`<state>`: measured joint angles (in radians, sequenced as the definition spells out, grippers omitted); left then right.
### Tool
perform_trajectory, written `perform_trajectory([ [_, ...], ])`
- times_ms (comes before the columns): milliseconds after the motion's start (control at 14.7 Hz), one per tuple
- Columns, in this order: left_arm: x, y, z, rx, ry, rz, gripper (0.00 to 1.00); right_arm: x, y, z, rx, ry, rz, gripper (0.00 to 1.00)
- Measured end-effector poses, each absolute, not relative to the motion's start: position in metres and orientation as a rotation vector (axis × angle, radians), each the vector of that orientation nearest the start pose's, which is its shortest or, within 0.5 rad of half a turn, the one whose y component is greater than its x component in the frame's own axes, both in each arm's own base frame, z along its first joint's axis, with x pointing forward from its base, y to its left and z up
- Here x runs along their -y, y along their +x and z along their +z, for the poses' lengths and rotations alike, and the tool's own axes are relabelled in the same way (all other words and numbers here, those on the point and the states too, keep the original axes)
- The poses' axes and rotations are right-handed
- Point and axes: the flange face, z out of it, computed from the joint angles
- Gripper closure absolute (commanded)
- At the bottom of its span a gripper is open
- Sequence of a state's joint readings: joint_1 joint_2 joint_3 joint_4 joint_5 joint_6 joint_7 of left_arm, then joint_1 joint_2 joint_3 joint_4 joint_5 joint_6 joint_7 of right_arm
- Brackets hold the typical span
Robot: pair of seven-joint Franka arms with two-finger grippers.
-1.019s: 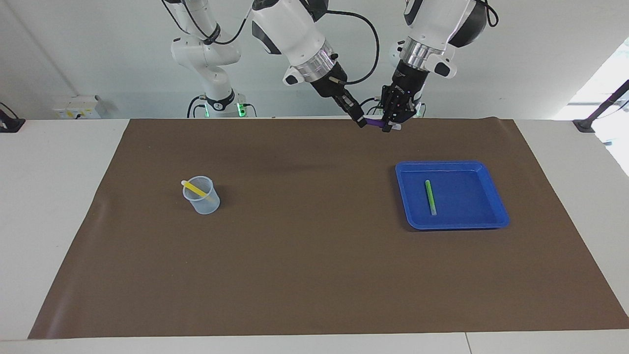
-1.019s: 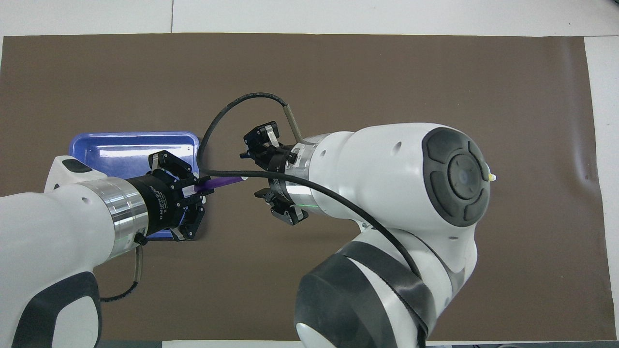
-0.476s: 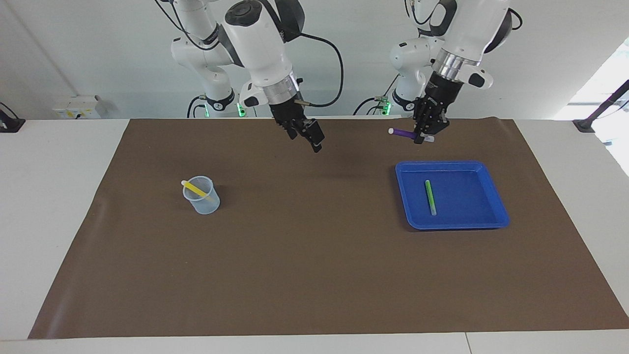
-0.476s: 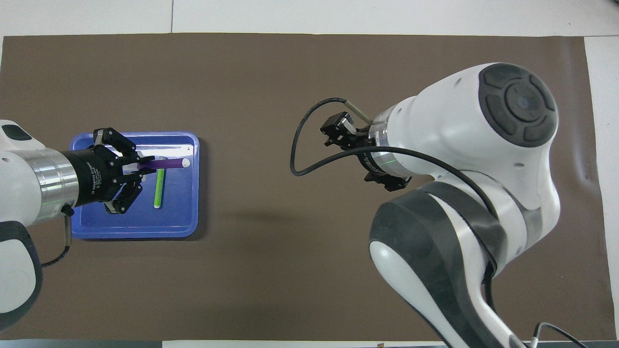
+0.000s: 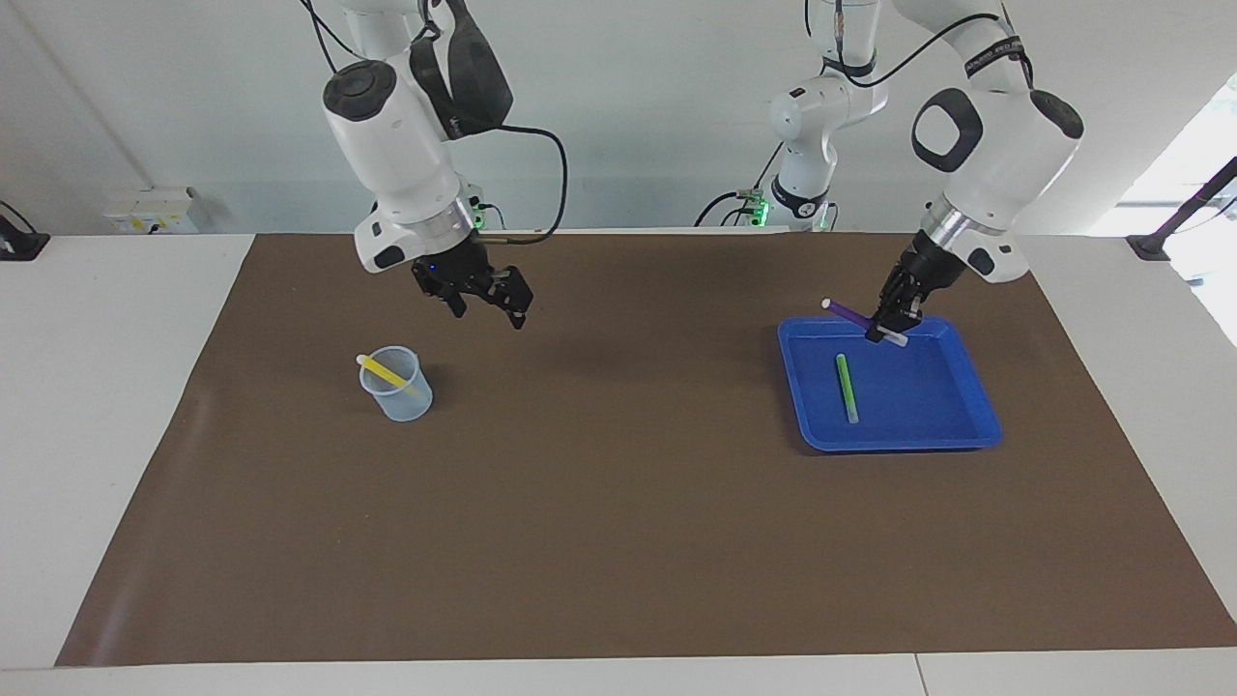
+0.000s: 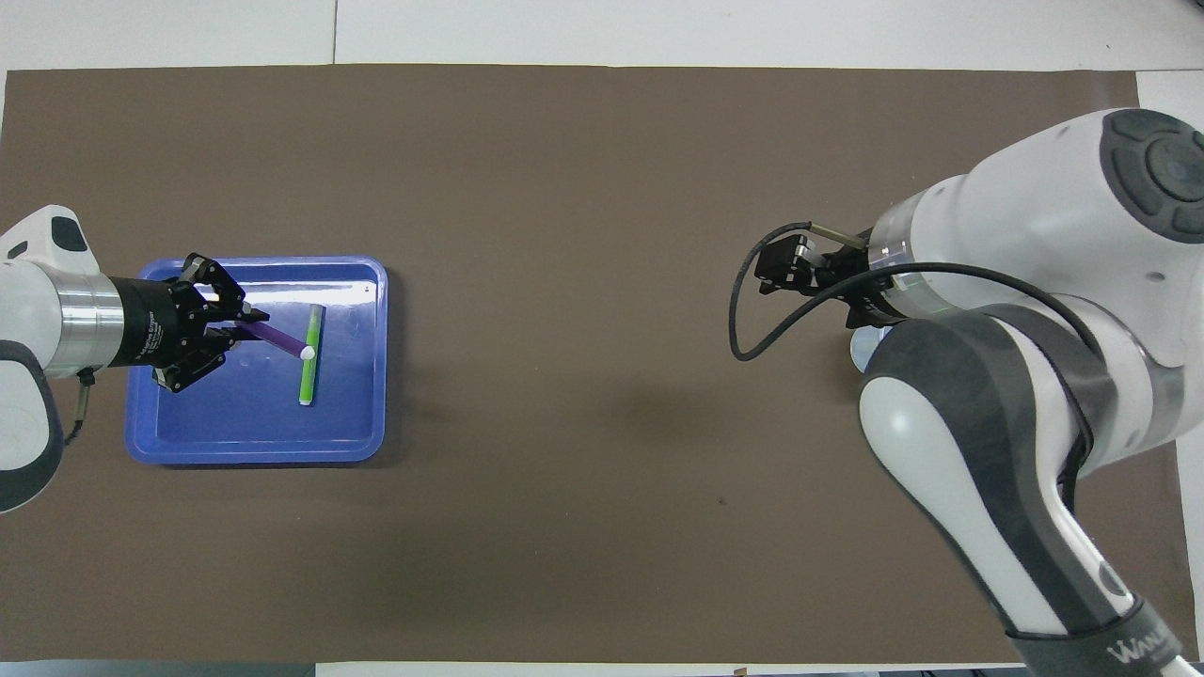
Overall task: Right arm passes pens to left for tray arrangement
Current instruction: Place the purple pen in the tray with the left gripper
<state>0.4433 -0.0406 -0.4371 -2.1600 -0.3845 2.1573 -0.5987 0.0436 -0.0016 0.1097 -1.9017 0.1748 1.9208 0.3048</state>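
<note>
1. The purple pen (image 5: 849, 313) is pinched near one end by the left gripper (image 5: 885, 327), whose fingers are pressed together on it, and is held tilted over the blue tray (image 5: 976, 425).
2. The green pen (image 5: 847, 387) is seen lying flat in the tray.
3. The right gripper (image 5: 488, 302) is held spread and empty above the brown mat (image 5: 618, 541) on the desk, near the translucent cup (image 5: 398, 391).
4. The yellow pen (image 5: 387, 372) is leaned inside the cup.

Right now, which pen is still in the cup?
The yellow pen, leaning in the clear cup. The green pen lies in the blue tray; the purple pen is in the left hand.
</note>
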Motion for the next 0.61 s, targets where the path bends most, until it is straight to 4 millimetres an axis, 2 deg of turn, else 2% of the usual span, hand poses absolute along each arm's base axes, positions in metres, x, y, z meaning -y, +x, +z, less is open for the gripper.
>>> perform_trajectory([
  [204, -0.002, 0.543, 0.377, 0.959, -3.214, 0.085, 1.00, -0.037, 0.551, 0.477, -0.202, -2.971, -0.076, 0.00],
  [340, -0.006, 0.548, 0.352, 0.754, -3.207, 0.079, 1.00, -0.006, 0.547, 0.460, -0.213, -2.972, -0.116, 0.01],
  [612, -0.012, 0.554, 0.324, 0.441, -3.185, 0.085, 1.00, 0.028, 0.538, 0.435, -0.368, -2.889, -0.118, 0.02],
])
